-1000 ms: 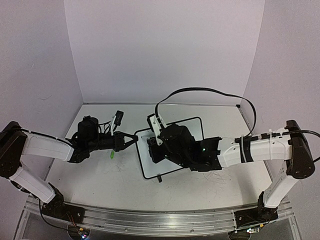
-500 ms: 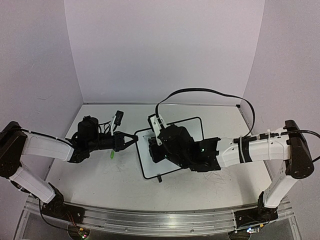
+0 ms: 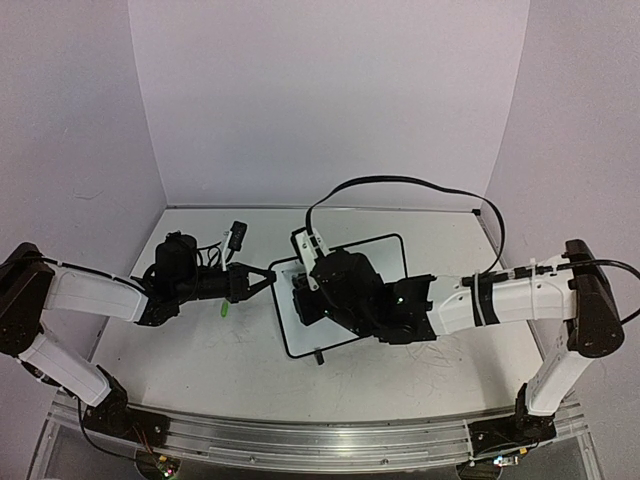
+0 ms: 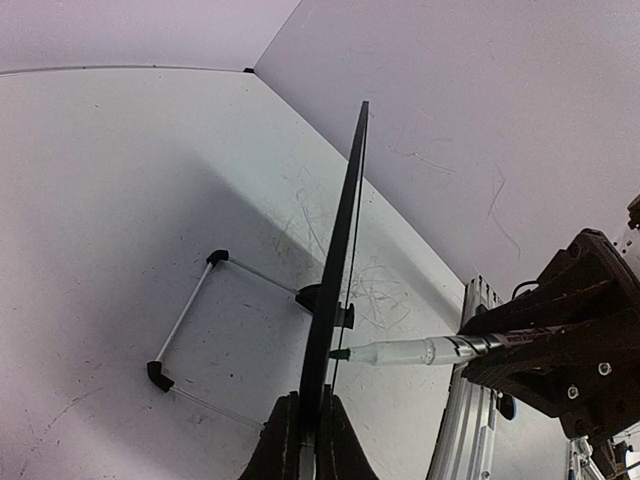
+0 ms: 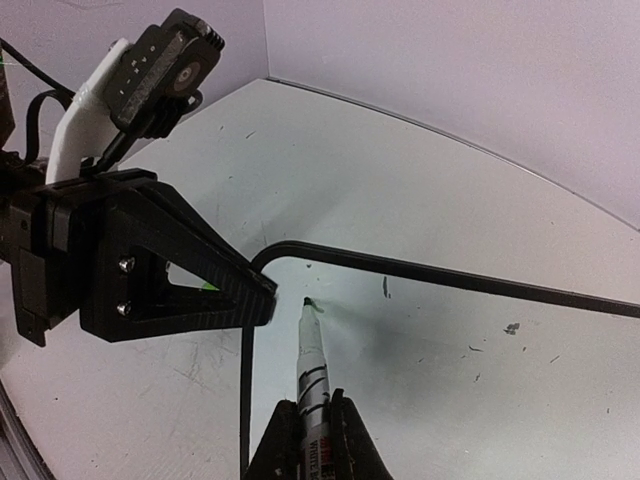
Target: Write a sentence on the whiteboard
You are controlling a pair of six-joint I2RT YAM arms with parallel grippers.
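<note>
**Pressing marker tip to the propped board, both hands engaged**

Whiteboard [image 3: 297, 332] sits mid-surface between the two arms. It is propped up rather than lying flat. Left wrist view shows it edge-on, a thin black frame rising from the near end. A wire stand [image 4: 188, 318] with two small black feet rests on the surface [image 3: 200, 350] behind it.

Left hand [image 3: 268, 277] reaches in from the left. Its fingers are clenched on the board's left edge, one either side of the frame, seen clearest in the left wrist view.

Right hand [image 5: 312, 430] comes across from the right, low over the board face. It is clamped around a marker [image 5: 311, 360] with a white barrel, black bands and print. The dark green tip touches the board just inside the upper-left rounded corner, close beside the left hand's fingertip. From the left wrist the marker meets the face roughly square-on.

Sentence: not legible in any view. The right arm covers most of the face from above, and the right wrist view shows only scattered dark specks.

Small green item [image 3: 225, 309] lies on the surface just below the left hand. Black cable [image 3: 400, 182] loops above the right arm. Surface carries faint grey scribbles near the board.
</note>
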